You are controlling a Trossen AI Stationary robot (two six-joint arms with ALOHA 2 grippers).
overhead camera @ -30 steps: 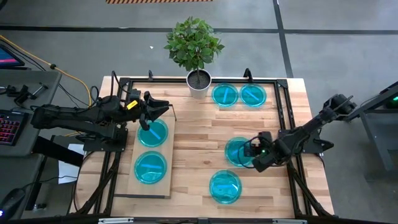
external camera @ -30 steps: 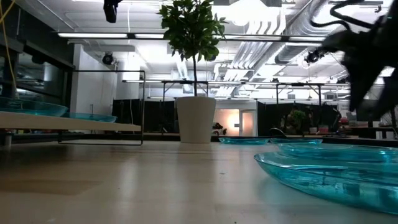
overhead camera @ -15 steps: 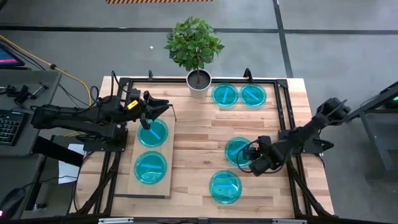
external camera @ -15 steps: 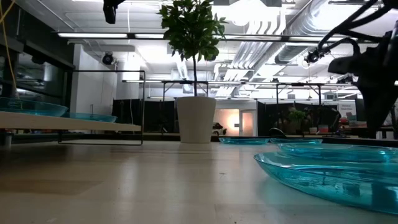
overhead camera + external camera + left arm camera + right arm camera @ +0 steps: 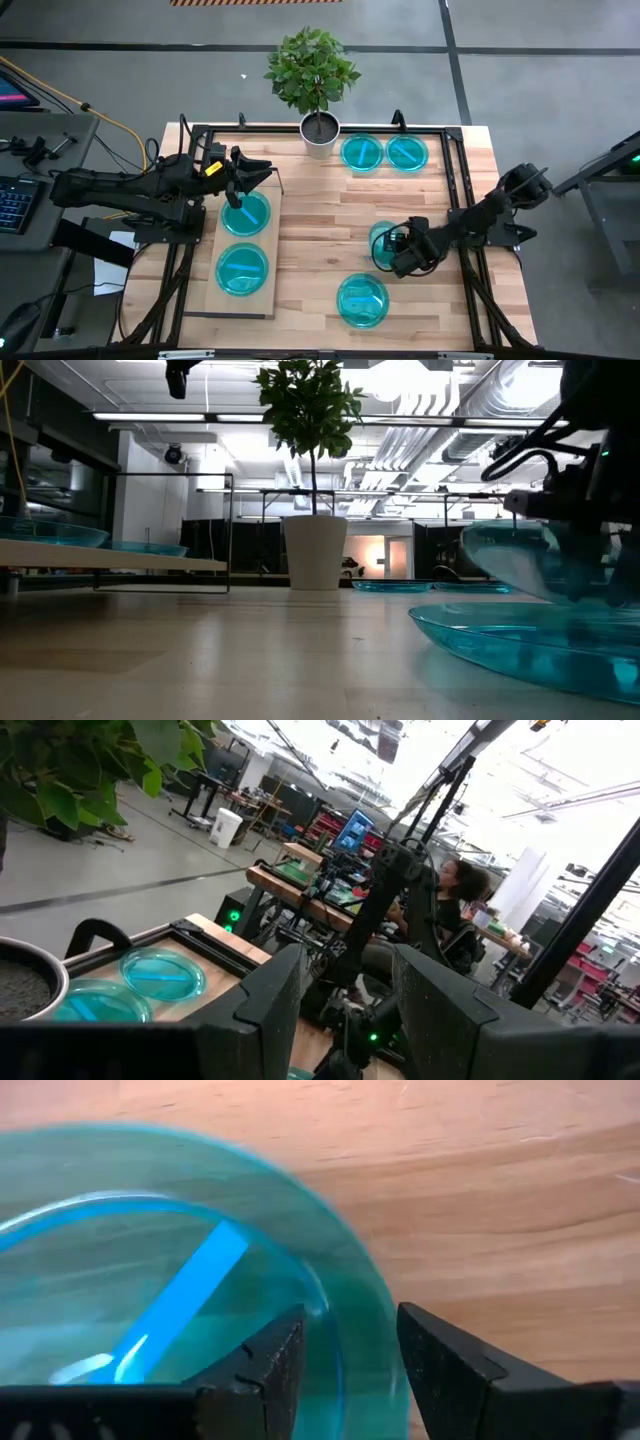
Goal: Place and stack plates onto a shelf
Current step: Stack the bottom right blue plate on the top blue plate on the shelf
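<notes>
The right gripper straddled a plate's rim, tilting it up, probably for carrying to the shelf. The left gripper waited there, fingers apart.

Bright, even overhead light; high view sharp w/ soft shadows. Low view: ceiling lights glare white, near plate out of focus. Right wrist view: plate rim motion-blurred. Left wrist view: fingers blurred, background blown out.

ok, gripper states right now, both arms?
Left gripper: open, empty, above the pale wooden shelf board.
Right gripper: part open, straddling the rim of a round translucent cyan plastic plate, tilting it up.
</notes>
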